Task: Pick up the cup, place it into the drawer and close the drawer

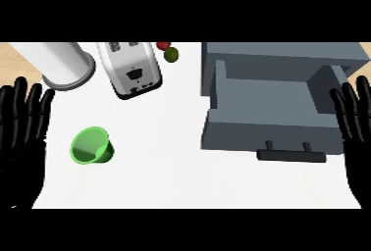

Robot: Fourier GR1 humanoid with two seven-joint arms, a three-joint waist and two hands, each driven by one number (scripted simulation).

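At the frame's left and right edges, the left hand (22,132) and right hand (355,127) rest with fingers straight and upward, holding nothing. The green cup (91,146) lies tipped on the white counter (181,181) at lower left, apart from both hands. Right of centre the grey drawer (264,105) stands pulled open, its dark handle (291,155) nearest; a toaster (130,68) and a white cylinder (62,63) sit at upper left.

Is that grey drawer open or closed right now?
Open. The drawer is pulled out of its grey cabinet, you can see down into its bare inside, and its dark handle sticks out toward the robot.
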